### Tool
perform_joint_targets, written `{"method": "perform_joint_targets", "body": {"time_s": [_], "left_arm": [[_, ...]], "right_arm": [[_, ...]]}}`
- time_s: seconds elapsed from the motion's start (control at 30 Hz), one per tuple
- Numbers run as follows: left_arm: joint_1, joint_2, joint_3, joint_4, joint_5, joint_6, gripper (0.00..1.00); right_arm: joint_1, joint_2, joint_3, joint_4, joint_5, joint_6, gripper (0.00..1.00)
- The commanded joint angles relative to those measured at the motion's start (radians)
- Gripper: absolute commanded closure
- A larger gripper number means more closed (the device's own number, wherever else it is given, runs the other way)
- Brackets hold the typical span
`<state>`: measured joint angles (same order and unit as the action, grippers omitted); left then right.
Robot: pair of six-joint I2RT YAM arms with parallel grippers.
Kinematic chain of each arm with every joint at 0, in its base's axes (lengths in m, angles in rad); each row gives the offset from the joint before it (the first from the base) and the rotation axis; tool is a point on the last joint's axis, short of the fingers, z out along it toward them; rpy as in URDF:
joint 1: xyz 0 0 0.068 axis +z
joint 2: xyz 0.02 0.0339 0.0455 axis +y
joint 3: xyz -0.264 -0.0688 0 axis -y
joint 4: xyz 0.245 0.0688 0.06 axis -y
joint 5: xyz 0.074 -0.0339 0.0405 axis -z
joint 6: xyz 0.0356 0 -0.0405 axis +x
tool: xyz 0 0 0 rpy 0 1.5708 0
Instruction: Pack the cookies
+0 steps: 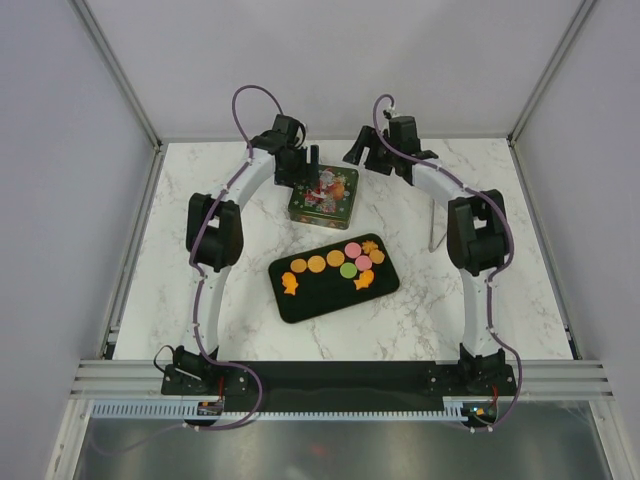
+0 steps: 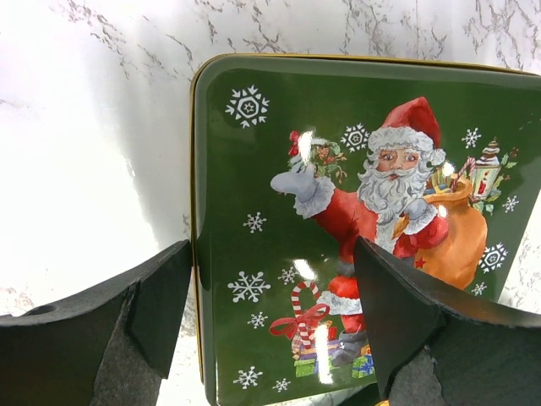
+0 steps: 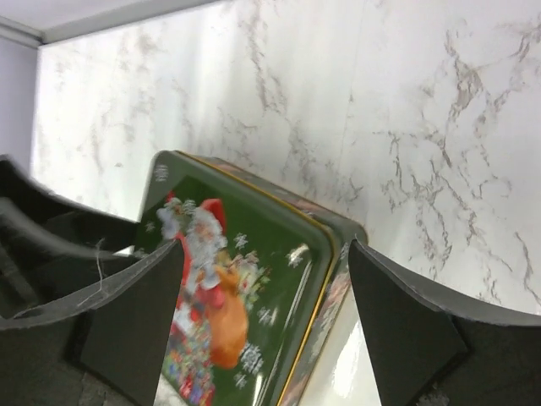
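Several cookies [image 1: 340, 264], round orange, pink and green ones and orange fish shapes, lie on a black tray [image 1: 300, 305] at the table's middle. Behind it stands a closed green tin with a Santa picture [image 1: 323, 195]. My left gripper [image 1: 303, 168] is open and empty, hovering over the tin's left part; the lid [image 2: 254, 169] fills the left wrist view, with my left gripper [image 2: 270, 321] open above it. My right gripper [image 1: 366, 154] is open and empty, up behind the tin's right corner; in the right wrist view the tin [image 3: 270, 262] lies below my right gripper [image 3: 266, 326].
White marble tabletop [image 1: 200, 200] with grey walls around it. A thin grey rod-like thing [image 1: 433, 225] stands right of the tin by the right arm. The left arm's black gripper body [image 3: 34, 237] shows at the left of the right wrist view.
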<state>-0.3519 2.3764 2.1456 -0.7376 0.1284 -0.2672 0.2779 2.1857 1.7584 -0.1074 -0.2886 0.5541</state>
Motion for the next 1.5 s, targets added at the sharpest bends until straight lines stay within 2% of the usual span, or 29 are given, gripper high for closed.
{"method": "perform_joint_targets", "body": {"time_s": [0.0,0.07,0.2,0.47,0.6,0.77,0.8,0.83,0.97,1.23,1.47], "left_arm": [[-0.024,0.061,0.003,-0.103,-0.055,0.086,0.17],[-0.029,0.063,0.011,-0.106,-0.055,0.088,0.17],[-0.03,0.061,0.013,-0.109,-0.061,0.091,0.16],[-0.03,0.063,0.019,-0.114,-0.065,0.089,0.16],[-0.03,0.058,0.02,-0.117,-0.065,0.088,0.16],[-0.032,0.063,0.022,-0.115,-0.061,0.088,0.16],[-0.032,0.061,0.022,-0.115,-0.062,0.086,0.16],[-0.03,0.063,0.023,-0.117,-0.064,0.086,0.16],[-0.03,0.061,0.039,-0.117,-0.065,0.085,0.16],[-0.025,0.106,0.177,-0.115,-0.02,0.057,0.1],[-0.025,0.121,0.191,-0.114,-0.016,0.065,0.1]], "right_arm": [[0.02,0.158,0.114,-0.083,0.011,0.007,0.14],[0.027,0.201,0.138,-0.106,-0.004,0.0,0.16],[0.033,0.204,0.051,-0.097,0.034,0.004,0.22],[0.021,0.151,-0.117,0.015,0.014,0.053,0.51],[-0.014,0.083,-0.265,0.145,-0.007,0.11,0.54],[-0.046,0.052,-0.315,0.16,-0.02,0.104,0.61],[-0.046,0.039,-0.332,0.161,-0.018,0.102,0.64],[-0.045,0.031,-0.344,0.164,-0.017,0.105,0.72],[-0.045,-0.018,-0.425,0.193,-0.008,0.113,0.85],[0.001,-0.136,-0.589,0.236,-0.004,0.155,0.92],[-0.031,-0.228,-0.646,0.207,0.097,0.174,0.93]]}}
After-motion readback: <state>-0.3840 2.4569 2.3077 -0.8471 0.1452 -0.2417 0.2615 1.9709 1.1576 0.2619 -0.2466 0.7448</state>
